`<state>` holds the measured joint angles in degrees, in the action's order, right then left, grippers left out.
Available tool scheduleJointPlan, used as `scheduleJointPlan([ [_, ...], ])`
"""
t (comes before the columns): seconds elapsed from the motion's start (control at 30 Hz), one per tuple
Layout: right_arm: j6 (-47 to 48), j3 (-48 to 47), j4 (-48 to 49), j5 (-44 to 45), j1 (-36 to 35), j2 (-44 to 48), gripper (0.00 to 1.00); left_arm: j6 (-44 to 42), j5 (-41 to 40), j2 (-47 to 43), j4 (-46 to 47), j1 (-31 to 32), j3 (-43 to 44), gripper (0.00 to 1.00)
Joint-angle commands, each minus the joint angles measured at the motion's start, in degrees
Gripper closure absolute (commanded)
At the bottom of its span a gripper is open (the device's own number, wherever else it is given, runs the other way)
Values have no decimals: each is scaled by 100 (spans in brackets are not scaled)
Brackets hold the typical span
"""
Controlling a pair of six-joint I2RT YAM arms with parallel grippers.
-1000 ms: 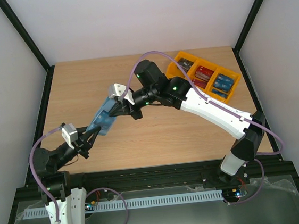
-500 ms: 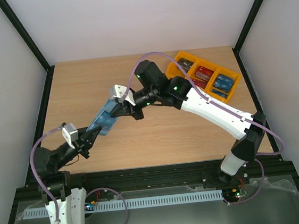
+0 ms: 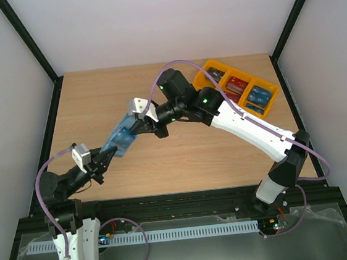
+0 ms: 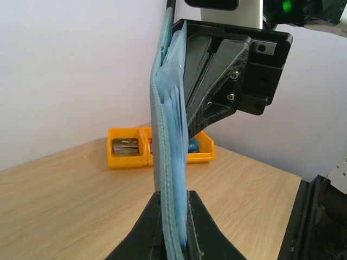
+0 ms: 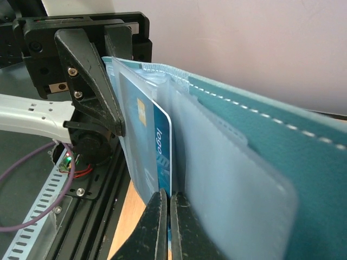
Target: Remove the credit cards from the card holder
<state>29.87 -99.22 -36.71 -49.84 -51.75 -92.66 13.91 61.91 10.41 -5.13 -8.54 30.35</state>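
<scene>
The left gripper has its jaws clenched on one end of the teal card holder, holding it above the worktop, while the right gripper has its jaws pinched nearly together on a blue credit card in the holder's clear pockets.

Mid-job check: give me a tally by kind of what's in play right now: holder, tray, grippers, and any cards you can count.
card holder: 1
orange tray: 1
grippers: 2, the left gripper and the right gripper
blue card showing in the holder: 1
stacked cards in the tray: cannot be counted
Total counted: 5
</scene>
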Motion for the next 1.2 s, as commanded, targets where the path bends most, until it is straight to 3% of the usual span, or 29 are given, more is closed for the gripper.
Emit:
scheduleJointPlan([
  [0.0, -115, 11, 203, 337, 140, 287, 98, -47, -69, -122, 110, 12, -50, 98],
  [0.1, -875, 578, 1211, 326, 572, 636, 98, 126, -533, -127, 99, 11, -104, 98],
  [0.3, -3318, 1986, 3846, 447, 1880, 1188, 98, 519, -1922, -110, -169, 10, -274, 98],
  [0.4, -4449, 2274, 4370, 1080, 2483, 1231, 98, 619, -2433, -81, -304, 10, -342, 98],
  [0.57, -6628, 3012, 4864, 2393, 3631, 1456, 98, 813, -3068, -45, -293, 10, -426, 97],
  [0.73, -8598, 4431, 5461, 2937, 5009, 1846, 99, 1211, -3223, -110, -224, 10, -552, 97],
  [0.93, -9587, 5487, 5576, 3760, 5944, 2126, 99, 1611, -3221, -244, -57, 10, -769, 98],
  [1.17, -10936, 6113, 5877, 4787, 6211, 1929, 98, 1641, -3250, -310, -8, 23, -813, 98],
])
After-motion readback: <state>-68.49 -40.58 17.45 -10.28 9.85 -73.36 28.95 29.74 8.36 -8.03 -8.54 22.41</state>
